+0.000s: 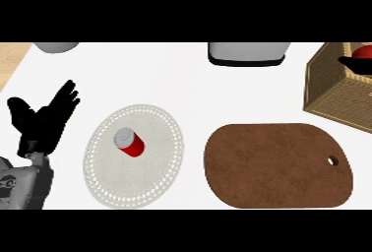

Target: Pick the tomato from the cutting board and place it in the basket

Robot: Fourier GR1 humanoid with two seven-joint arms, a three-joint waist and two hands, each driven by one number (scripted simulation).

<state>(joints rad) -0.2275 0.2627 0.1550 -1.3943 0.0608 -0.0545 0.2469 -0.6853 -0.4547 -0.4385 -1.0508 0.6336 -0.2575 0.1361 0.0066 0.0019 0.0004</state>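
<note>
The red tomato (pixel 364 50) shows at the far right edge, inside the wicker basket (pixel 328 93) at the upper right. Only a small black part of my right hand (pixel 356 64) is in view there, curled against the tomato's lower side; its forearm is out of the picture. The brown cutting board (pixel 276 165) lies bare at the lower right, its hanging hole toward the right. My left hand (pixel 42 120) rests open at the left edge, fingers up, well away from the board and the basket.
A white lacy plate (pixel 156 182) sits left of the board with a red can (pixel 129 141) standing on it. A grey bowl (pixel 56 47) stands at the top left and a grey, black-based appliance (pixel 247 53) at the top middle.
</note>
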